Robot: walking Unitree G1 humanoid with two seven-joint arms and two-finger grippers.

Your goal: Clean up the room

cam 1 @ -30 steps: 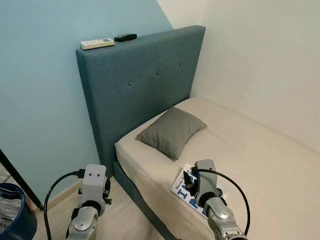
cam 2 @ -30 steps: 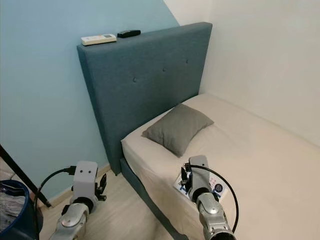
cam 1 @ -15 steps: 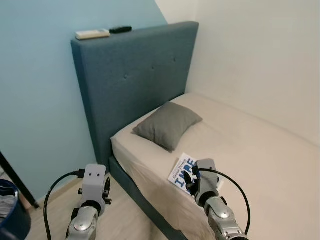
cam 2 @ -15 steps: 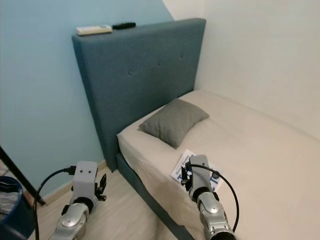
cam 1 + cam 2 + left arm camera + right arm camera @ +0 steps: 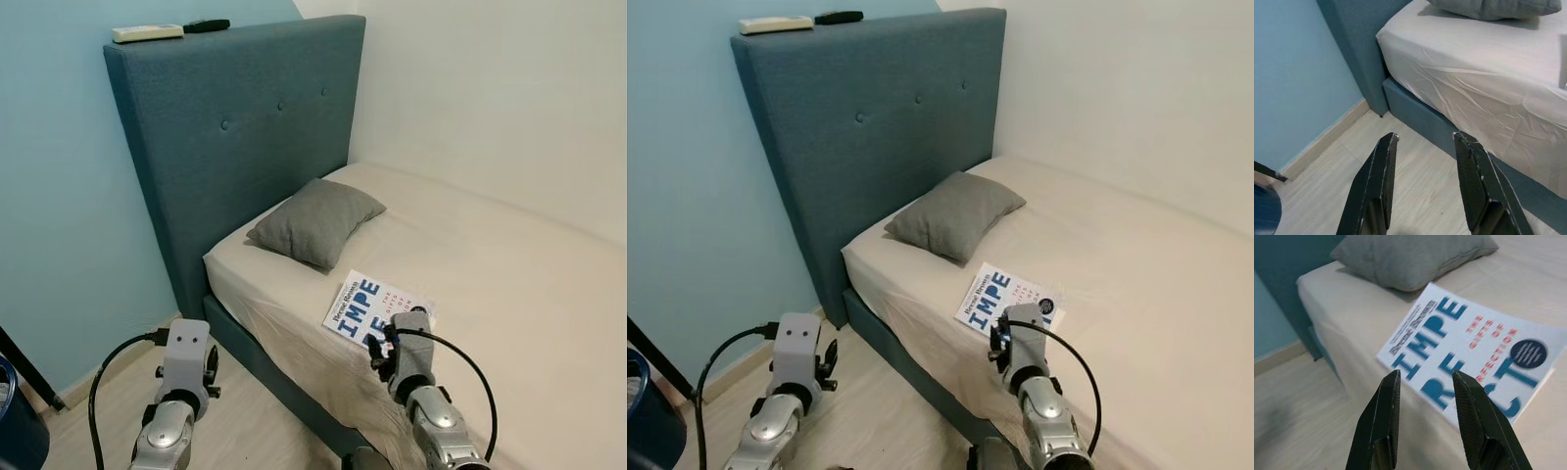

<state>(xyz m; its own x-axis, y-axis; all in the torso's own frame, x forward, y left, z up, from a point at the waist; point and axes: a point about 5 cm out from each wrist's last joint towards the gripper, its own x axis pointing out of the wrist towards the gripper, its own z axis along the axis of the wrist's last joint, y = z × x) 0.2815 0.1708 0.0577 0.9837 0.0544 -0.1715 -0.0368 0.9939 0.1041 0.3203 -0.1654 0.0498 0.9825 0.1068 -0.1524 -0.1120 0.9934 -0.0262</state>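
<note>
So the book [image 5: 377, 308] is lying flat on the bed [image 5: 509, 255], near the edge, just beside the grey pillow [image 5: 313, 220] on the side away from the headboard [image 5: 235, 137]. The right gripper [image 5: 1425, 396] hangs just short of the book's near edge, fingers parted a moderate gap, holding nothing. The left gripper [image 5: 1422, 161] is high over the floor [image 5: 1415, 181] beside the bed frame, also parted and empty.

My guess is the book's the pickup here. It's flat on a soft mattress, so I'd slide one finger under the near edge, or nudge the book a bit past the bed's edge, then pinch. Coming straight down would probably just press it into the sheet.
</note>
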